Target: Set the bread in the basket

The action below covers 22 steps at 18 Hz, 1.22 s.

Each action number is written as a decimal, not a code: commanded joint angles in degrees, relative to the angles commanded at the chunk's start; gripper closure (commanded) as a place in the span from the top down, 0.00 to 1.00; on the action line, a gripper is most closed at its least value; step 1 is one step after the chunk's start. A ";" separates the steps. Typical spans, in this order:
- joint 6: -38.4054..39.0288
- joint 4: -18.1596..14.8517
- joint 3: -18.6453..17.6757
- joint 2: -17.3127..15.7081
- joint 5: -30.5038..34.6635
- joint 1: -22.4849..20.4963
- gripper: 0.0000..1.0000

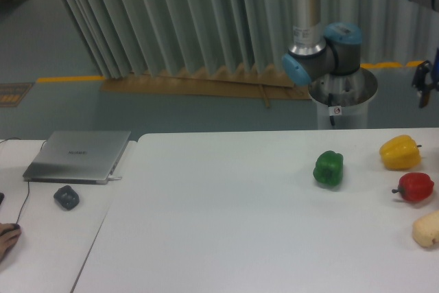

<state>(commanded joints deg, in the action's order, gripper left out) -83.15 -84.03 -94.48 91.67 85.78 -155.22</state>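
A white table (pixel 226 224) fills the foreground, with a closed laptop (pixel 79 156) on the neighbouring desk. The arm's gripper (pixel 425 84) is only partly seen at the right edge, so its jaw state cannot be told. Well below it, the bread (pixel 427 230) lies at the table's right edge, just beneath a red pepper (pixel 416 186).

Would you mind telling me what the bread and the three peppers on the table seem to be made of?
The bread looks matte and pale cream, possibly foam or soft plastic; it is cut off by the frame edge. The green pepper, yellow pepper and red pepper show smooth surfaces with soft highlights, suggesting moulded plastic.
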 joint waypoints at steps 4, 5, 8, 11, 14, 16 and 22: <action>0.27 7.39 0.86 2.37 0.09 0.18 1.00; 0.27 7.30 1.39 2.81 0.35 0.18 1.00; 1.06 7.65 1.40 3.95 2.37 1.49 1.00; 4.31 9.85 5.51 10.44 2.90 4.82 1.00; 4.49 12.38 7.29 14.23 6.84 8.87 1.00; 4.32 14.76 9.12 17.82 6.94 9.49 1.00; 3.61 21.19 9.22 23.55 7.30 9.41 1.00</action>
<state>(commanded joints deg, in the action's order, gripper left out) -79.54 -62.84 -85.25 115.22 93.08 -145.81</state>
